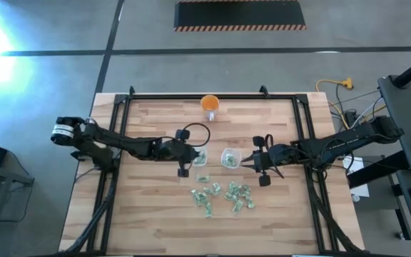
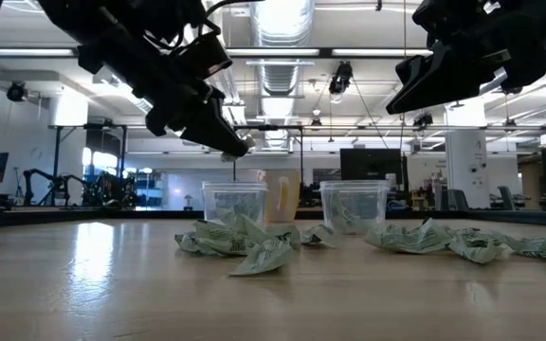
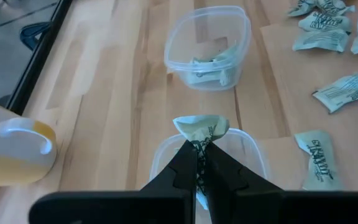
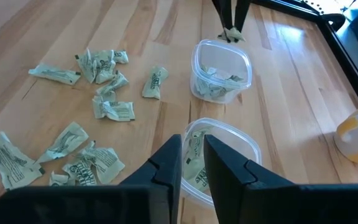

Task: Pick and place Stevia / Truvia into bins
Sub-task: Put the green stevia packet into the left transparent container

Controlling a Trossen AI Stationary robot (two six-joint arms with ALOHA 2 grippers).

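Two clear bins stand mid-table, each with Stevia sachets inside: the left bin (image 1: 201,158) and the right bin (image 1: 230,158). More loose sachets (image 1: 223,196) lie scattered on the wood nearer the front edge. My left gripper (image 1: 193,154) hangs over the left bin's (image 3: 160,155) left rim, shut on one crumpled sachet (image 3: 201,127). My right gripper (image 4: 192,163) hovers over the right bin (image 4: 232,144), open by a narrow gap, with nothing between its fingers. My left gripper pinches the sachet's middle between its two fingers. The fingers slant down from the table's left side. One end of the sachet sticks out past the tips, crumpled and lifted clear above the left bin.
An orange cup (image 1: 210,104) stands near the table's far edge, left of my left gripper's line in its wrist view. A black frame rail (image 1: 212,96) runs around the tabletop. Bare wood lies to the left and front of the sachet pile.
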